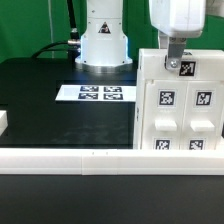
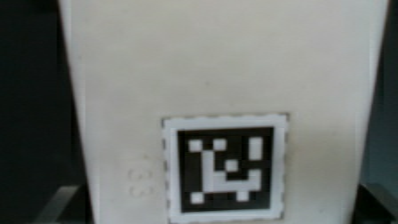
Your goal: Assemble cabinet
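Exterior view: the large white plastic square-sided cabinet point(image 1: 178, 105) stands on the black tabletop point(image 1: 50, 110) at the exterior view's right. Its facing side carries several small black-and-white square tags, and raised white panels show low on that face.

The white arm descends from above onto the cabinet's upper edge. The fingers point(image 1: 176, 62) sit at that top edge, right over the uppermost tag. Whether they are apart, together, or clamped on the cabinet wall cannot be told from either picture.

The flat white marker board point(image 1: 98, 93) with its printed tags lies on the tabletop near the robot's white base point(image 1: 103, 45), towards the exterior view's left of the cabinet and apart from it. A long white rail point(image 1: 70, 158) runs along the near edge of the tabletop. A small white block point(image 1: 4, 122) shows at the exterior view's far left edge, cut off by the frame.

Wrist view: a white flat surface of the cabinet point(image 2: 214, 90) fills the frame, very close, with one black-and-white tag on it. Image is blurred; fingertips not distinguishable.
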